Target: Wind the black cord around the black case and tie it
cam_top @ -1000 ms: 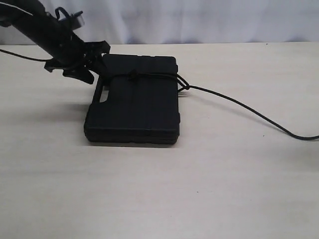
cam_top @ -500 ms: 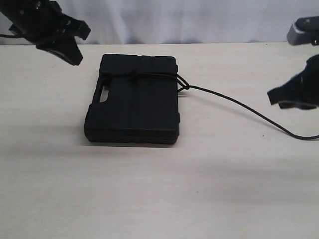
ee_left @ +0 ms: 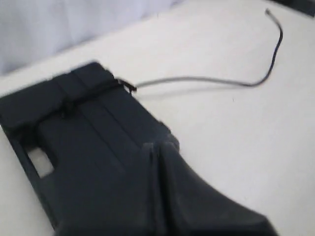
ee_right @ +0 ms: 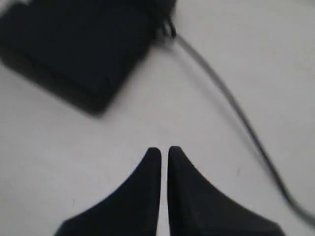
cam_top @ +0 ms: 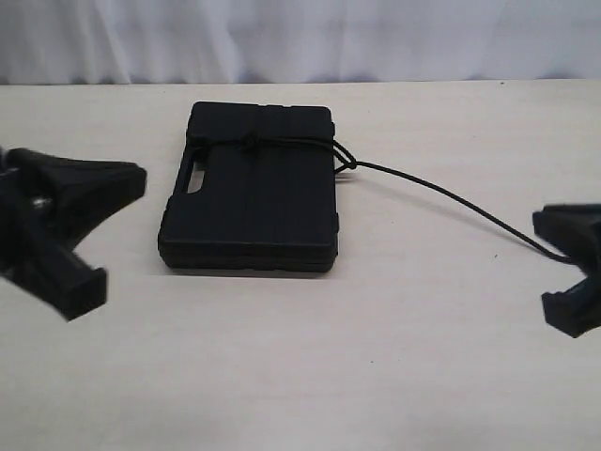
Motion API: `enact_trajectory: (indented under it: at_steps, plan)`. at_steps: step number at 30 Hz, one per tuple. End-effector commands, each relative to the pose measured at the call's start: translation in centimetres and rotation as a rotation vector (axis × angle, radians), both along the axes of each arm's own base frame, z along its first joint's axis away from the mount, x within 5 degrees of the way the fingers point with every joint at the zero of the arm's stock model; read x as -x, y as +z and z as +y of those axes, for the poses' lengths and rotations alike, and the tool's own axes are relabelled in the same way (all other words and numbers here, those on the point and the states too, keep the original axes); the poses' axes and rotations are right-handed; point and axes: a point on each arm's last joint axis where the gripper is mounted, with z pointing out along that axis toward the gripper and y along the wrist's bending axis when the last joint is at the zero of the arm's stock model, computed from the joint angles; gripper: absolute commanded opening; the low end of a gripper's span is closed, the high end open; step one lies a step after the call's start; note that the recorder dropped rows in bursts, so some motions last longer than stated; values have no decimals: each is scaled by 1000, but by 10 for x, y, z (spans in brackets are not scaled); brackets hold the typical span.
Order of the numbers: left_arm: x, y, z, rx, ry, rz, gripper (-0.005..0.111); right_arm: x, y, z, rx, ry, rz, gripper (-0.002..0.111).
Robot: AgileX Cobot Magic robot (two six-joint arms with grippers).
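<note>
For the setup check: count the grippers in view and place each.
2. The left gripper hangs at the left of the black case, clear of it; the right gripper hangs far right, by the trailing end of the black cord. None seems hidden.

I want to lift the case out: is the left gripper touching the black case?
Apart. The exterior view shows bare table between the left gripper and the black case.

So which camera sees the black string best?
The exterior view: the black cord is sharp, wrapped round the black case, knotted, then trailing off. The left wrist view blurs it; the right wrist view shows mostly its tail.
</note>
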Motion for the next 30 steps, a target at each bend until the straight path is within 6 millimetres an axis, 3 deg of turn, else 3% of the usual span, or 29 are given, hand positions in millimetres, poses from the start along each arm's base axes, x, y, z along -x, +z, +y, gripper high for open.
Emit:
enact_trajectory:
  at_steps: [1, 5, 17, 21, 26, 30]
  plan:
    - [22, -8, 24, 149, 108, -363, 0, 21, 14, -1, -36, 84, -438, 4]
    - [29, -14, 34, 195, 156, -466, 0, 27, 10, -4, -159, 46, -583, 4]
    - [30, -16, 34, 191, 154, -466, 0, 30, 10, -7, -252, 1, -572, 4]
    - [33, -22, 35, 173, 146, -466, 0, 32, -5, -8, -237, 1, -543, 4]
    - [54, -48, 40, 36, 41, -564, 0, 48, -45, -17, -149, 7, -579, 4]
    - [65, -57, 59, 54, 162, -533, 0, 61, -57, -30, -120, -100, -587, 4]
